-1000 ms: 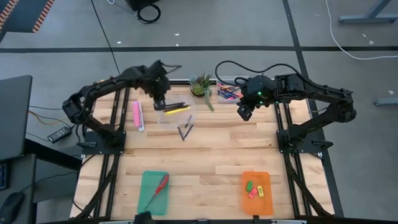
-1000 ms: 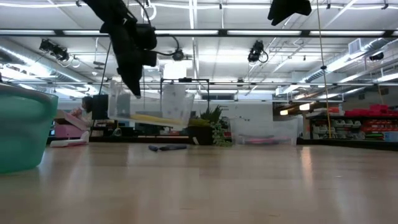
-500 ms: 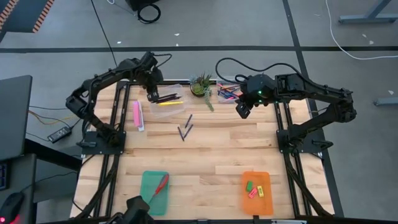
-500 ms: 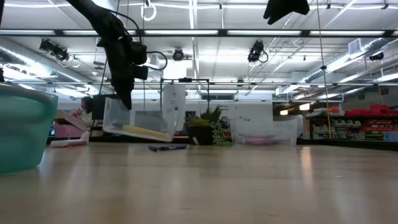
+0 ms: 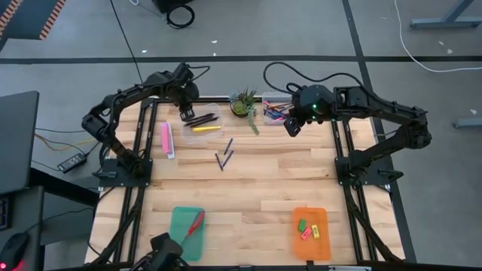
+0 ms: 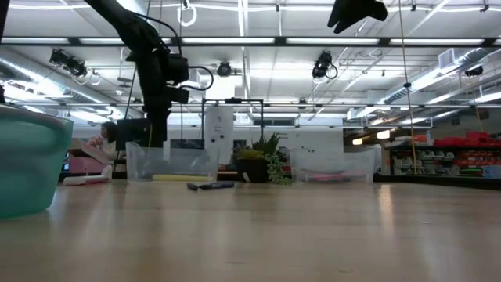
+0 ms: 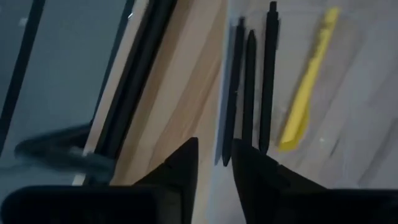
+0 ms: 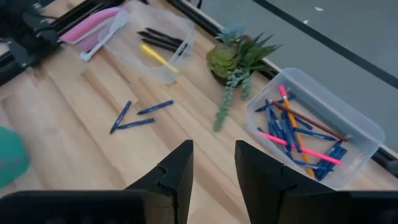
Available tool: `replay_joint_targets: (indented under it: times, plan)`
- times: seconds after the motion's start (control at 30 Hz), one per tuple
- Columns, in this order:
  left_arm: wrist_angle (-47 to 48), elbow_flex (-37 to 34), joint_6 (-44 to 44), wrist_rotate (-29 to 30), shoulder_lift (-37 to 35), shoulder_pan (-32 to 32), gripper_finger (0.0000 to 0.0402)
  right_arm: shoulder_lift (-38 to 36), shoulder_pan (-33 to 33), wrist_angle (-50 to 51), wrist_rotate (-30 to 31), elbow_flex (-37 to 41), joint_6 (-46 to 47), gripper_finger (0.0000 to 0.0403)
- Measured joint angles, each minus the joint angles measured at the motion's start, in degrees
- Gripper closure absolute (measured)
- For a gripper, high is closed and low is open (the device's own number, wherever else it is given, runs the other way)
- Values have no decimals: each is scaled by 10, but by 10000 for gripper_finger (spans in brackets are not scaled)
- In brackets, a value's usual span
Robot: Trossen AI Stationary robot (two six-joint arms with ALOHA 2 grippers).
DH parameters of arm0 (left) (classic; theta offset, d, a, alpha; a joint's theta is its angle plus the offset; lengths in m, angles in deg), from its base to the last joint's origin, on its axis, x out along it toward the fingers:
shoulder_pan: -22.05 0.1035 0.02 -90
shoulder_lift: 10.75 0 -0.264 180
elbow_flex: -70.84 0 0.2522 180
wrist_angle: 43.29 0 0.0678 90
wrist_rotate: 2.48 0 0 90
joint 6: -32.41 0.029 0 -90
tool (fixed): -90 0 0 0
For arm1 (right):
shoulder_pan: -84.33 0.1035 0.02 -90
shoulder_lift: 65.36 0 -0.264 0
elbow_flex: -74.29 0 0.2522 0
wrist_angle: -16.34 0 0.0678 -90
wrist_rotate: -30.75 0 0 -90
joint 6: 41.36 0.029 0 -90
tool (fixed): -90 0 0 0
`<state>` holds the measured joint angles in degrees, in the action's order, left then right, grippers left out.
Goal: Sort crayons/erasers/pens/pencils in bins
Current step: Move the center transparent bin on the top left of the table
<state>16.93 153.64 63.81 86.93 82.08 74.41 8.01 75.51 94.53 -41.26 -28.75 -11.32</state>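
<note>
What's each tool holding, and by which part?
Right tool: open, holds nothing. Left tool: at the wall of the clear bin resting on the table; whether it grips cannot be told.

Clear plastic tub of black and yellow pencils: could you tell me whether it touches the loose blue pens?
Apart. The right wrist view shows bare wood between the clear plastic tub and the blue pens.

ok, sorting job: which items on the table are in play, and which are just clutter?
In play:
- three blue pens loose on the table
- pencil tub
- pen tub
- teal tray
- orange tray with erasers

Clutter:
- potted plant
- pink box
- red-handled screwdriver in the teal tray
</note>
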Motion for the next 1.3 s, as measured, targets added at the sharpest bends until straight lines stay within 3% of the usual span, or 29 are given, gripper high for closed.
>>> replay_joint_targets:
  times: [0.23,0.4,0.6,0.8,0.97,1.17,1.3]
  plan:
    - [25,0,-92,21,-73,-23,258,0,-26,-2,0,0,0,278]
    - [66,0,-182,-23,-138,-81,254,0,-36,-5,0,0,0,278]
    - [85,0,-258,-56,-132,-181,280,0,-35,-15,0,0,-2,278]
    - [157,-2,-315,-40,-75,-247,310,0,-25,-16,0,0,-3,278]
    - [200,-42,-353,-56,-52,-253,347,0,-6,-16,0,0,-3,278]
    - [153,-96,-418,-77,-51,-255,393,0,21,-16,0,0,11,278]
    - [103,-108,-450,-56,-50,-252,391,3,30,-23,17,6,14,278]
